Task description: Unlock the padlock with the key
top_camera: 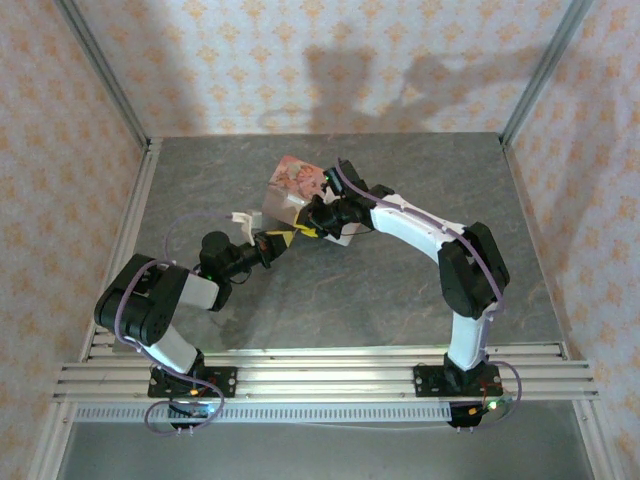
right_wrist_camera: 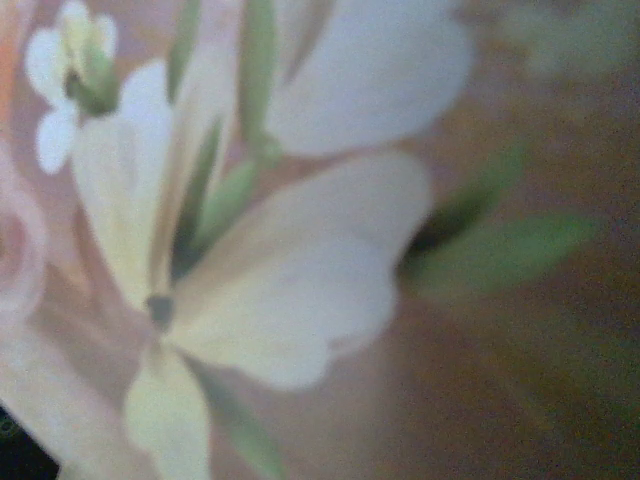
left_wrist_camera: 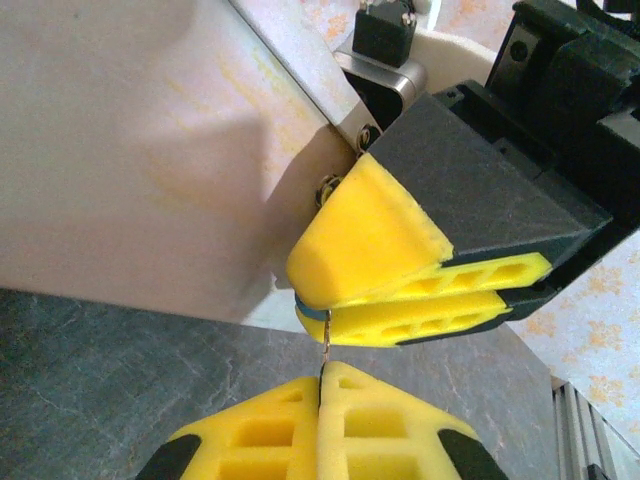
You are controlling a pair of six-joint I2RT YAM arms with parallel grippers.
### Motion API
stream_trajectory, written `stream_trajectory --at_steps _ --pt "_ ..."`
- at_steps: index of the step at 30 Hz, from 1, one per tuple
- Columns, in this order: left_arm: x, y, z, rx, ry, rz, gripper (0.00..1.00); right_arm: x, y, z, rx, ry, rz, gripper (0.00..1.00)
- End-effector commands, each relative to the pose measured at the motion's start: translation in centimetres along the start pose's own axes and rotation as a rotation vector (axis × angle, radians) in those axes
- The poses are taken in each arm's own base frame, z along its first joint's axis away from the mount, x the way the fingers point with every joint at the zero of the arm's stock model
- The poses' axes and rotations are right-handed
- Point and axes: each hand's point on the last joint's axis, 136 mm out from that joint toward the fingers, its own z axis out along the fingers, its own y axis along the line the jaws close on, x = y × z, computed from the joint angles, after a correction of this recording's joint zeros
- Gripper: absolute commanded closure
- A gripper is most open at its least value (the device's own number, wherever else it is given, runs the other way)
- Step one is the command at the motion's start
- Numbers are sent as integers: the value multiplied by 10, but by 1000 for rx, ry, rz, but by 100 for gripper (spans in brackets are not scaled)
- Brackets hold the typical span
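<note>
- The left fingers [left_wrist_camera: 350, 405] are pressed flat together, pinching the key [left_wrist_camera: 324, 358]; its thin pale shaft stands straight up out of the seam between them.
- The key's upper end reaches the tips of the right fingers [left_wrist_camera: 380, 240], which sit directly above the left ones, just apart from them.
- The right fingers stand narrow, nearly closed, gripping the padlock [left_wrist_camera: 307, 311] (just a thin teal-blue edge of it shows at their tips, so how far the key has gone in cannot be told).
- Both pairs of fingers meet right beside the pale side wall of the pink tin [left_wrist_camera: 150, 150], close to small metal fittings at its corner.
- From above, the tin [top_camera: 297, 178] stands tilted near the middle of the grey tabletop [top_camera: 380, 300], with the two arms reaching in from either side and their yellow tips together at its near edge.
- The right wrist camera is very close to the tin's flower print [right_wrist_camera: 300, 280], which is blurred.
</note>
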Motion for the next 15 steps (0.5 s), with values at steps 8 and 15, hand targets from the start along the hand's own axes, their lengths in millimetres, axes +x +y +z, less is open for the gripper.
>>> stream_trajectory --at_steps 8,15 --pt "-11 -5 13 30 -28 46 100 8 21 -18 -76 20 13 100" --pt "-11 -8 15 36 -30 51 100 9 19 -16 -75 26 17 100"
